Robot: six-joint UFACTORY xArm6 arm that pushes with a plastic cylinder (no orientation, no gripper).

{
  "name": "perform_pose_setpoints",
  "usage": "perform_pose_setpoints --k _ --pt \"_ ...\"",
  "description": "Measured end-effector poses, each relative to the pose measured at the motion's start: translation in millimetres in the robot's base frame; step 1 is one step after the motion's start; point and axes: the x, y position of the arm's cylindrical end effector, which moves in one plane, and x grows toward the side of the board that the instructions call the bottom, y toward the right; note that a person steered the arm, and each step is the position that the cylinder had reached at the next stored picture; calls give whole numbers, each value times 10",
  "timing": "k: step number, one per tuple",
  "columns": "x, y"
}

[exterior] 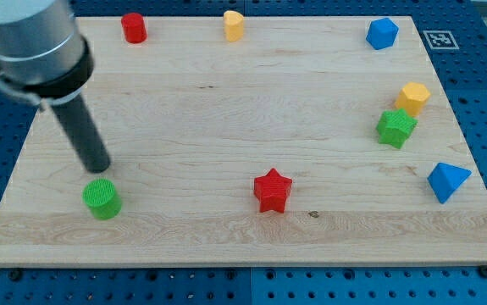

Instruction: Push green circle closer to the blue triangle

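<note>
The green circle is a short green cylinder near the view's bottom left of the wooden board. The blue triangle lies far off at the view's right edge, lower part. My tip stands just above the green circle in the view, close to its upper rim; I cannot tell if it touches. The rod slants up to the grey arm body at the view's top left.
A red star lies between the green circle and the blue triangle. A green star-like block and an orange block sit at the right. A blue block, a yellow block and a red cylinder line the top.
</note>
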Motion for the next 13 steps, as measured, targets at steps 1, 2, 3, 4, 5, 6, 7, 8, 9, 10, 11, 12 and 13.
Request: perform_pose_setpoints --k 1,2,3,4,5,6,7,8,9,10,11,12,13 --pt "377 -165" --pt "411 74" --pt "616 369" --pt "644 704" --pt "576 1019" --pt "428 1280" --pt "299 1488" --pt "178 1523" --pt "-9 1510" --pt "-166 1463" --pt "-331 1338" --pt "-348 1519" --pt "-370 2078"
